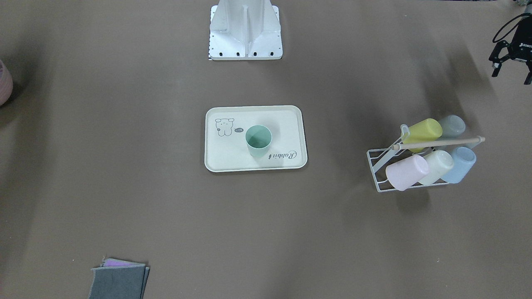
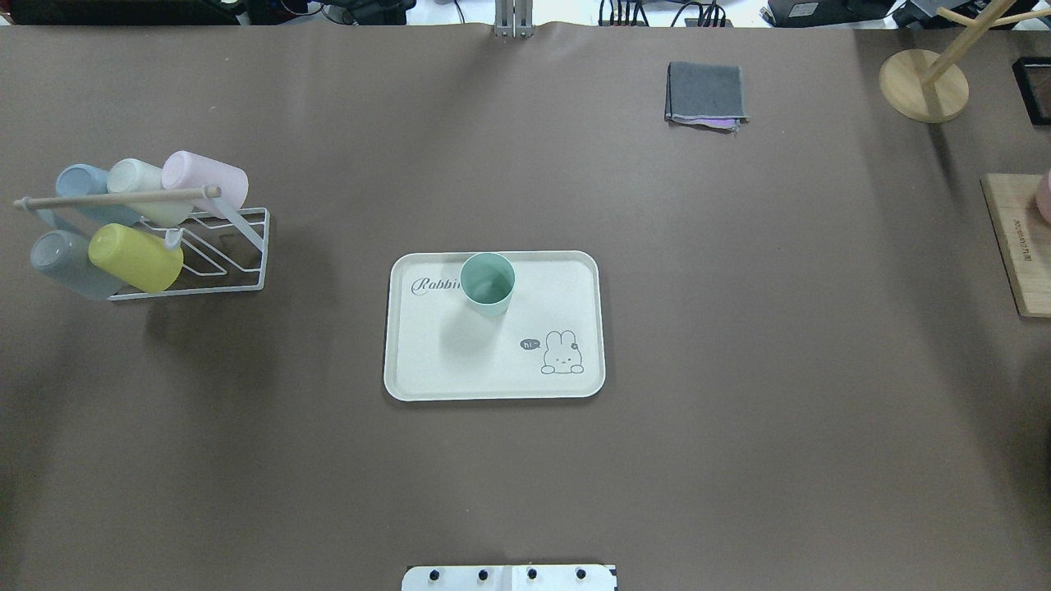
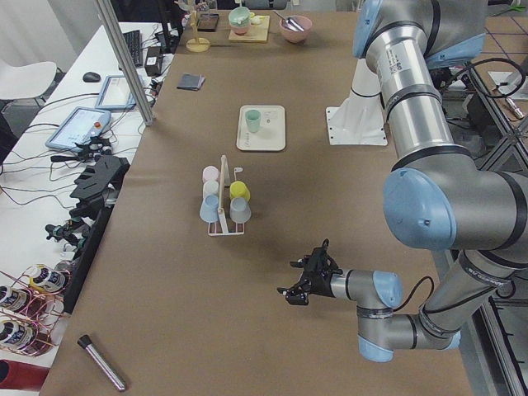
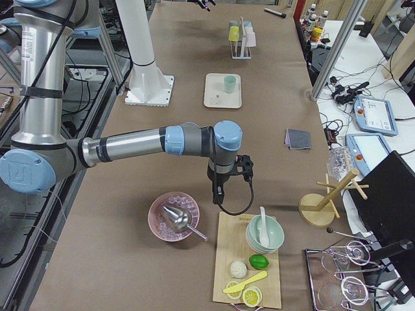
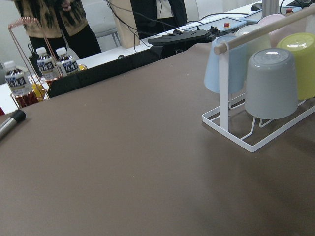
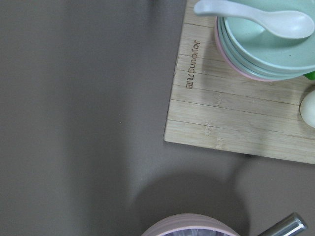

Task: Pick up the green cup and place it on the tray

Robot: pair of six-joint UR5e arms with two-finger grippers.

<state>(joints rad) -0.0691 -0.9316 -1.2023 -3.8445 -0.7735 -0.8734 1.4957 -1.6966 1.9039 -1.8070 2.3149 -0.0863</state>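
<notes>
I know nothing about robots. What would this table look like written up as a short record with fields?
green cup: upright on the tray, mouth up
tray: mid-table, holds only that cup
rack: on the robot's left side, five other cups on it
left gripper: open, empty, out beyond the rack
right gripper: near the pink bowl; open
task: looks done

Brown table [image 2: 739, 345]: tray [image 2: 460, 365], rack [image 2: 264, 246], cloth [image 2: 704, 92]
</notes>
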